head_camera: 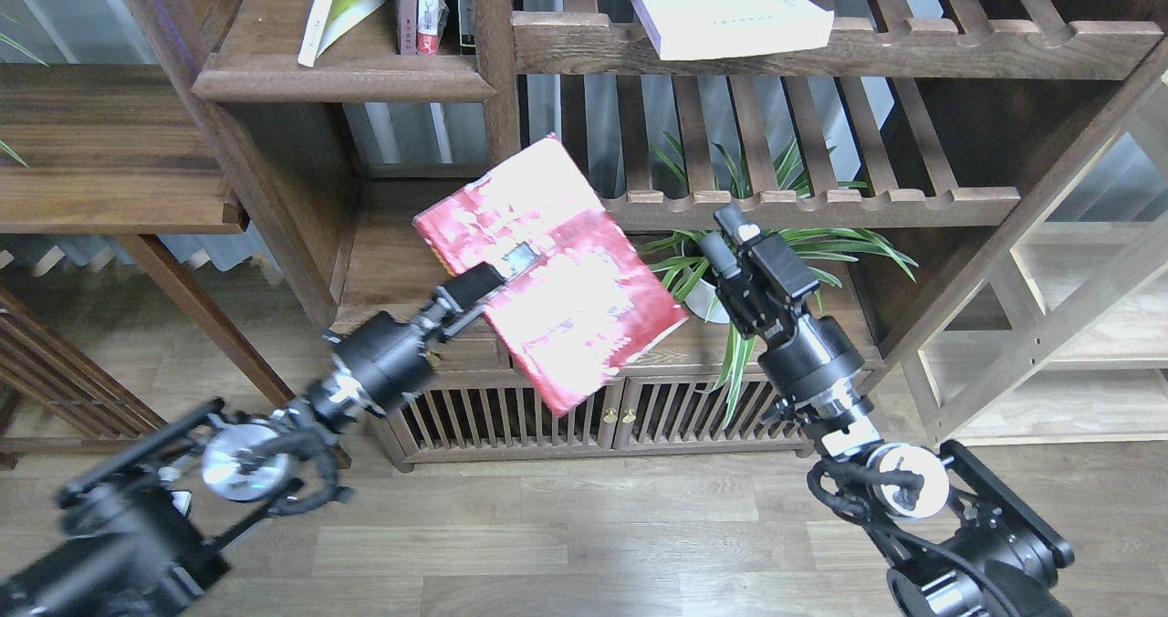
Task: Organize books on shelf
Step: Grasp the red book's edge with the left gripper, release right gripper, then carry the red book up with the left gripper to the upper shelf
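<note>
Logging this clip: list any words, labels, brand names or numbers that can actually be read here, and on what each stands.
None can be read.
red book, held by the left gripper: cover washed out by glare, print illegible.
white book: faint lines, too small.
slim books: spine characters too small and blurred.
yellow-green book: no text discernible.

Bare board lies left of the slim books (429, 5) on the shelf (347, 74); leaning yellow-green book (342, 1) crowds its right.
</note>
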Controlling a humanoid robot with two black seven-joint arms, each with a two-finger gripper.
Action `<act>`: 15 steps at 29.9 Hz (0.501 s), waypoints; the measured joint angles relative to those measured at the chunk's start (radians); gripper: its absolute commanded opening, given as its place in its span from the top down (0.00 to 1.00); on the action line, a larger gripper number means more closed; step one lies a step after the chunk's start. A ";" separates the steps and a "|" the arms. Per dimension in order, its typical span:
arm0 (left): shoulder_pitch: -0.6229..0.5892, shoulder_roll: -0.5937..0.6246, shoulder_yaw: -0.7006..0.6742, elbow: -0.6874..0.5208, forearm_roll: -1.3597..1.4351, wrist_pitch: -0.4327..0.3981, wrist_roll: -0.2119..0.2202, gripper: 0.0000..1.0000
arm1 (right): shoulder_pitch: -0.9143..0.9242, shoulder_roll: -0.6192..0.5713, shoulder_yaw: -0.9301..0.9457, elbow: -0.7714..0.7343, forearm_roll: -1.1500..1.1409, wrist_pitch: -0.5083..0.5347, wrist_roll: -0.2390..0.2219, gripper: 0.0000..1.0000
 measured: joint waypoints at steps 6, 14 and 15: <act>0.000 0.205 -0.029 -0.138 0.075 0.000 0.001 0.99 | 0.025 -0.001 0.006 -0.016 0.000 0.000 0.001 0.29; 0.039 0.419 -0.160 -0.243 0.165 0.000 -0.007 1.00 | 0.027 -0.002 0.006 -0.034 -0.001 0.000 0.000 0.27; 0.044 0.434 -0.185 -0.259 0.168 0.000 -0.007 1.00 | 0.027 -0.004 0.006 -0.037 -0.001 0.000 0.000 0.26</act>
